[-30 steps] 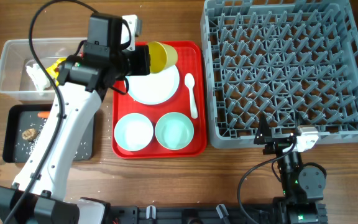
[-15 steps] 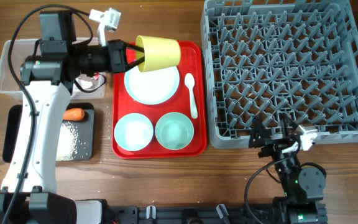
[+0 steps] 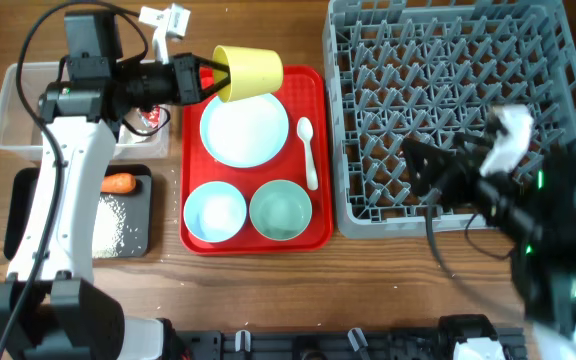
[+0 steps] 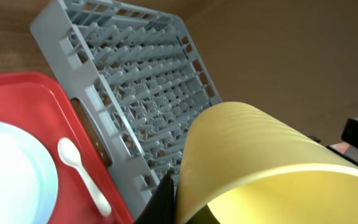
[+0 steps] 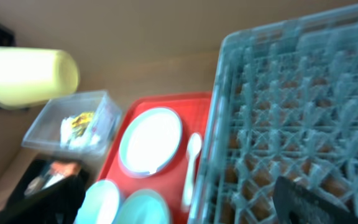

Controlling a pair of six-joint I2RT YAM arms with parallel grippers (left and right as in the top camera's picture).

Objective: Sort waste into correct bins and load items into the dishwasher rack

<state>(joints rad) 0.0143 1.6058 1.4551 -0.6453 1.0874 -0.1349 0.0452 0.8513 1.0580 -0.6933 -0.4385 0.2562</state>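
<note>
1. The clear tub (image 3: 13, 110) sits at the desk's left, with the black tray (image 3: 138, 215) holding the carrot (image 3: 118, 183) in front of it.
2. The left gripper (image 3: 213, 82) pinches the rim of the yellow cup (image 3: 250, 68), which is held sideways above the red tray (image 3: 318, 235).
3. The plate (image 3: 245, 130) and spoon (image 3: 308, 150) lie on that tray.
4. The right gripper (image 3: 433, 170) is blurred over the rack (image 3: 448, 60); it is open.

The left gripper (image 3: 211, 78) has its jaws closed on the rim of the yellow cup (image 3: 251, 70), which lies sideways over the red tray's (image 3: 320, 215) far edge. A pale plate (image 3: 245, 130), two bowls (image 3: 215, 213) and a white spoon (image 3: 309, 150) rest on the tray. The right gripper (image 3: 430, 170), blurred, hangs over the grey rack (image 3: 448, 100).
</note>
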